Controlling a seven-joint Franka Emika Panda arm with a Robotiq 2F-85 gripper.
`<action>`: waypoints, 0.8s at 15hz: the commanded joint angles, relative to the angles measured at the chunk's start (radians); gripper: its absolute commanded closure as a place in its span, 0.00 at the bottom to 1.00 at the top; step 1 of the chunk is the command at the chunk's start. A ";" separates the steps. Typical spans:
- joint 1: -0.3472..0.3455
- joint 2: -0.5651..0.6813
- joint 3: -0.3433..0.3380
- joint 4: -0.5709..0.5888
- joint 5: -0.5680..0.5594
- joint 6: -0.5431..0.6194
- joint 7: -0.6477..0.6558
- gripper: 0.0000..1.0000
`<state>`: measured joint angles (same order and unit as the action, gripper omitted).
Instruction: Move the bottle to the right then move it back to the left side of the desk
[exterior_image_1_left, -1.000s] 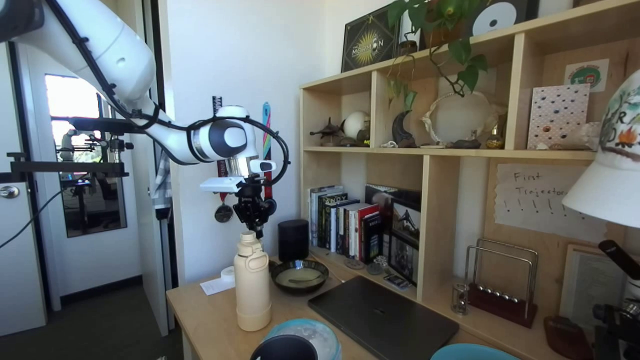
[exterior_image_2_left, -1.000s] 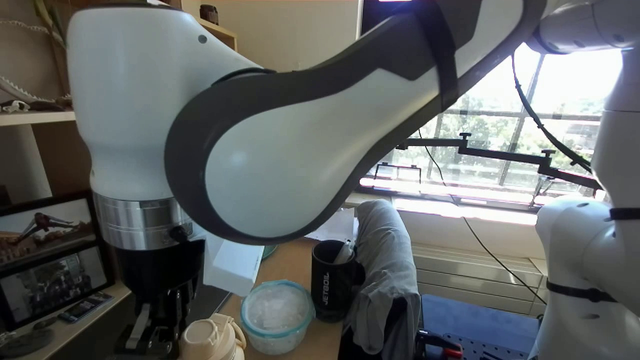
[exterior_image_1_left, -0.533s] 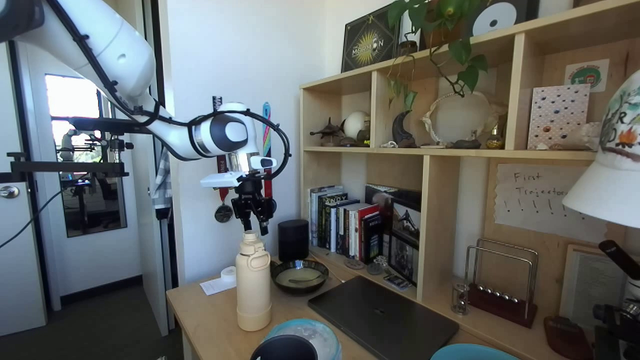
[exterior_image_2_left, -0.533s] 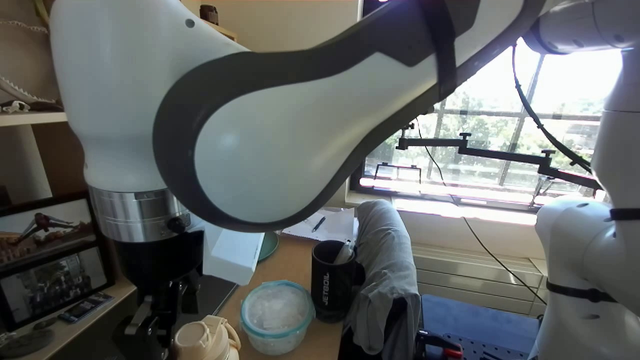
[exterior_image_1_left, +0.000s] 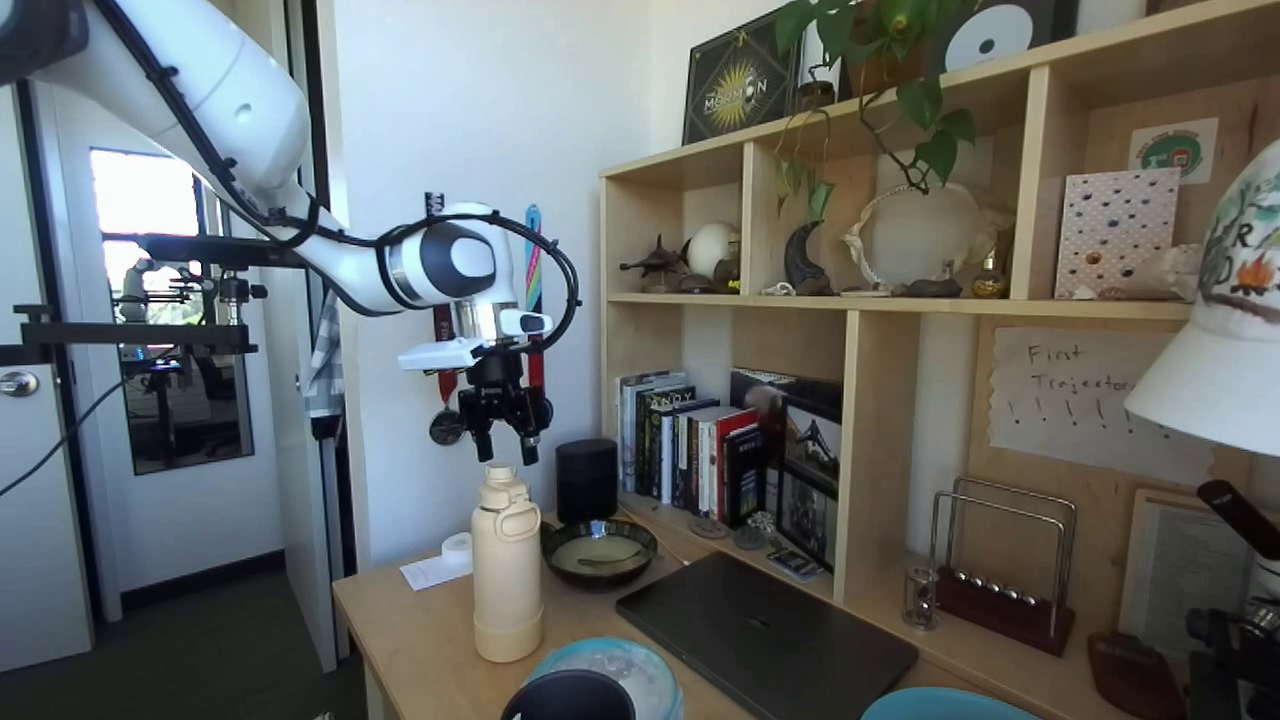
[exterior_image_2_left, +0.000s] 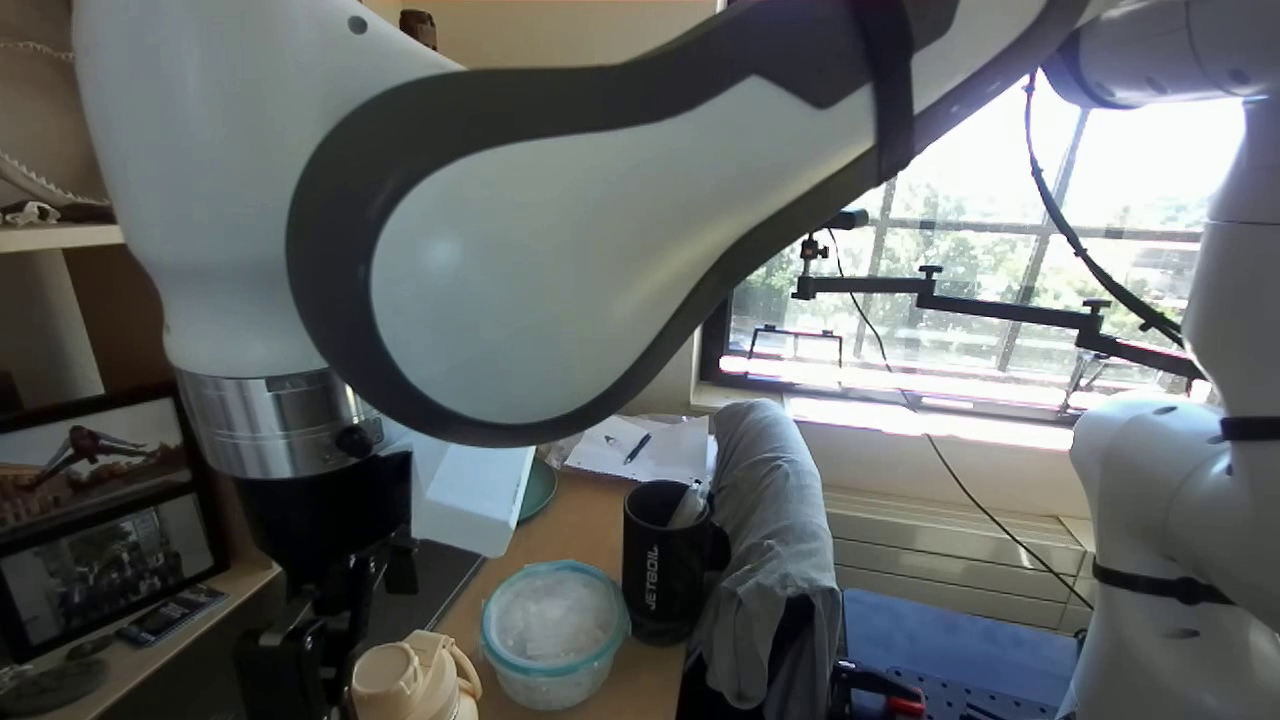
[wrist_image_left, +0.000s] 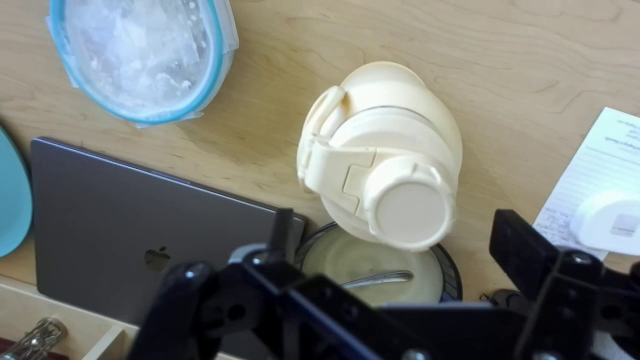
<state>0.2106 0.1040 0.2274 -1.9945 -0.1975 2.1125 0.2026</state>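
Turquoise and curved, what may be a plate (wrist_image_left: 12, 195) is cut off at the left edge of the wrist view, well left of the black, angular fingers (wrist_image_left: 522, 255). Nearer to them on that side lie the flat, dark grey metal laptop (wrist_image_left: 150, 220) and the clear round container with a turquoise rim (wrist_image_left: 142, 60).

In the gap between the fingers, as the wrist sees it, is the tall cream-white cylindrical bottle (wrist_image_left: 387, 150). In an exterior view it stands upright on the pale wooden table (exterior_image_1_left: 410, 620), its top just below the fingers and apart from them. The fingers are spread wide and hold nothing. The bottle's long axis is vertical, much the way they point, so a grasp, if next, would likely mean lowering straight down around its neck; whether they are centred in depth I cannot tell, nor which half of the trip this is.

Through the same gap shows a round, dark-rimmed bowl (wrist_image_left: 452, 275) with a silvery utensil (wrist_image_left: 380, 278). Right of the fingers lie a white paper sheet (wrist_image_left: 600, 165) and a rounded white object (wrist_image_left: 600, 230).
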 joint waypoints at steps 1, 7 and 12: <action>0.016 0.010 -0.008 0.025 0.003 -0.049 0.017 0.00; 0.019 0.014 -0.008 0.024 0.018 -0.052 0.012 0.47; 0.020 0.020 -0.008 0.026 0.032 -0.054 0.007 0.79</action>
<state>0.2201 0.1140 0.2274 -1.9928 -0.1810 2.0947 0.2026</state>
